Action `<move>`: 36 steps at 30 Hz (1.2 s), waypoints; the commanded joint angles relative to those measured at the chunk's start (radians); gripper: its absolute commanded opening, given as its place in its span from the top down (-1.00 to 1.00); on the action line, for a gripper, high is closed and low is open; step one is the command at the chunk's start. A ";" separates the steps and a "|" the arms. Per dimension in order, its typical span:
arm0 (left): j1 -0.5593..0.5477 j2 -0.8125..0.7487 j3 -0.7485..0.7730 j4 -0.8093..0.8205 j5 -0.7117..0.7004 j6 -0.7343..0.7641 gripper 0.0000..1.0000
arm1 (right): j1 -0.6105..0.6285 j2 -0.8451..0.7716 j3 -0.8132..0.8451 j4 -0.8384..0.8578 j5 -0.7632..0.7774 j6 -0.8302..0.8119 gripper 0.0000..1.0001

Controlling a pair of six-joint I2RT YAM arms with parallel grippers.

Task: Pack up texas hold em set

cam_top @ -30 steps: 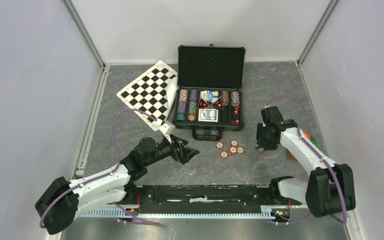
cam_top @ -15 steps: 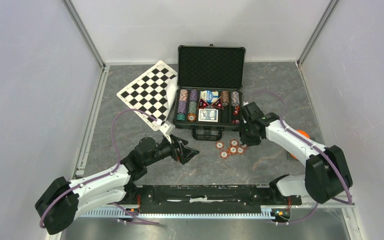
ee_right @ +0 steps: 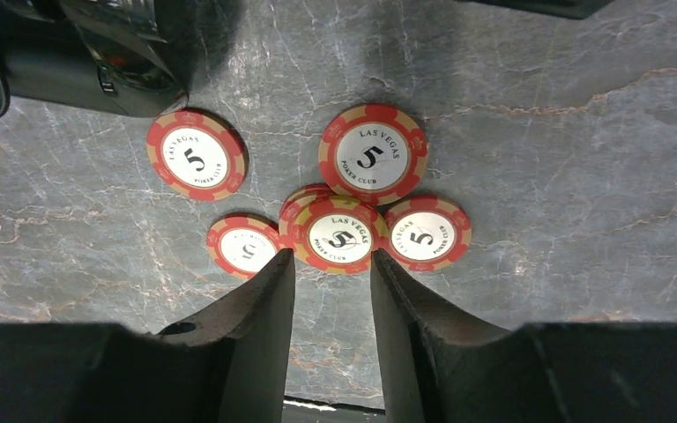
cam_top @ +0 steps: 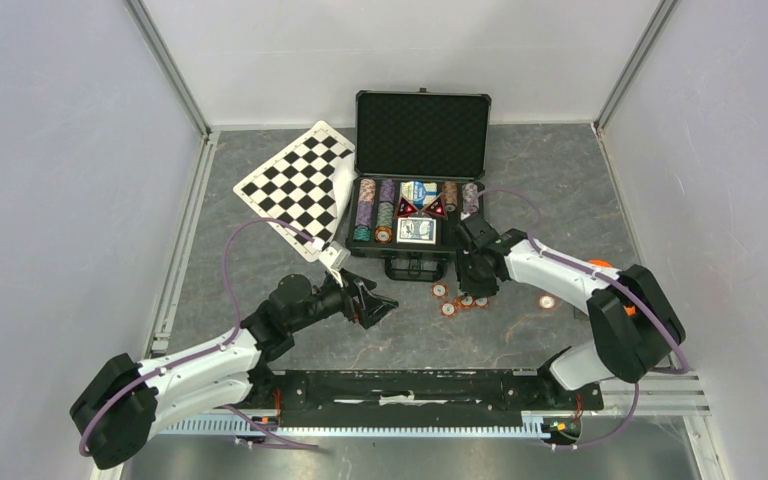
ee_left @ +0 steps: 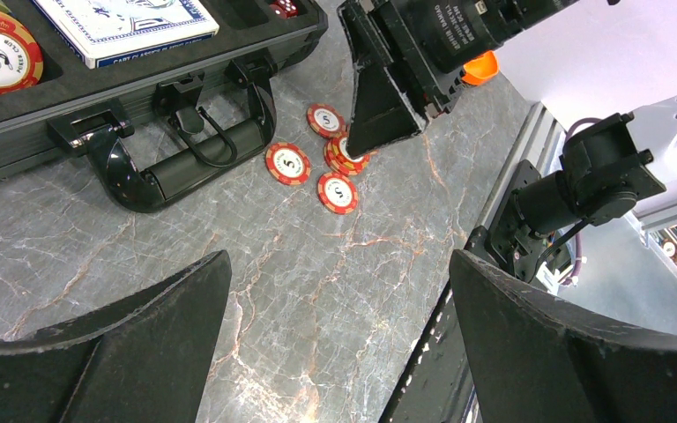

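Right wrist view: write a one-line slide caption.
Right gripper, fingers apart, poised over clustered red Las Vegas poker chips on marbled tabletop.

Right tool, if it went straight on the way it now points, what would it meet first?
Probably the middle red chip, lying on another chip, straight ahead of the right tool. Its height above the table is unclear.
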 commanded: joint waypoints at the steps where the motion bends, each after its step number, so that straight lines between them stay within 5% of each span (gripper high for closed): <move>1: 0.004 -0.012 0.000 0.026 0.012 0.028 -0.99 | 0.011 0.026 0.037 0.033 0.022 0.031 0.16; 12: 0.004 -0.009 0.000 0.034 0.021 0.023 -0.99 | -0.046 -0.118 0.048 -0.096 0.149 -0.028 -0.16; 17: 0.004 -0.019 -0.003 0.029 0.021 0.022 -0.99 | -0.230 -0.212 -0.028 -0.141 0.177 -0.109 -0.30; 20: 0.004 -0.026 -0.003 0.026 0.019 0.020 -0.99 | -0.338 -0.295 -0.077 -0.171 0.203 -0.135 -0.96; 30: 0.004 -0.055 -0.005 0.010 0.014 0.017 -0.99 | -0.682 -0.349 -0.187 -0.129 0.072 -0.243 -0.90; 36: 0.004 -0.063 -0.006 0.006 0.015 0.016 -0.99 | -0.706 -0.312 -0.224 -0.108 0.078 -0.238 -0.71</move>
